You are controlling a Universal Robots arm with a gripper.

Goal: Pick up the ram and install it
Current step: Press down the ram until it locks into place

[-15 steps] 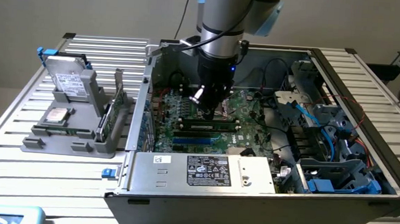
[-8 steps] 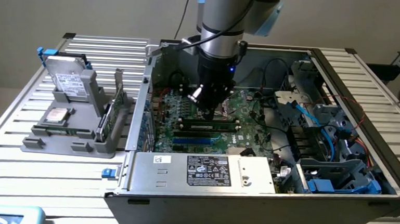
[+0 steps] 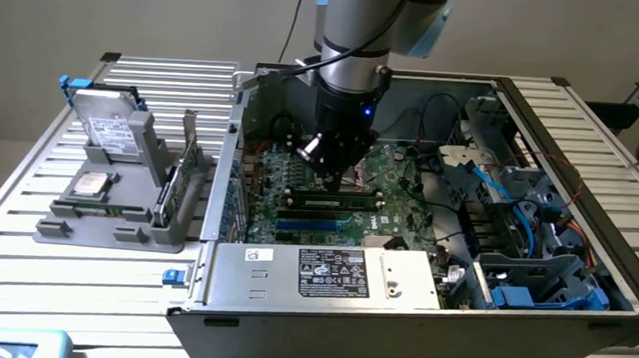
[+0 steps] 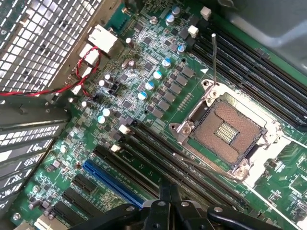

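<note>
Ram (image 3: 333, 203): thin stick with black chips, lying along a motherboard slot at the case centre.
Gripper (image 3: 336, 173): directly above the ram at its 12 o'clock, jaws clenched together, holding nothing visible.
Motherboard (image 4: 144, 96): green, open CPU socket (image 4: 228, 134).
Power supply (image 3: 325, 275): at 6 o'clock.

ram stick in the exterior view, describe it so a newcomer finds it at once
Start at the open computer case and its green motherboard. Directly below the gripper lies the ram, a narrow stick seated crosswise in a slot. Its neighbour, the blue slot, holds nothing.
</note>
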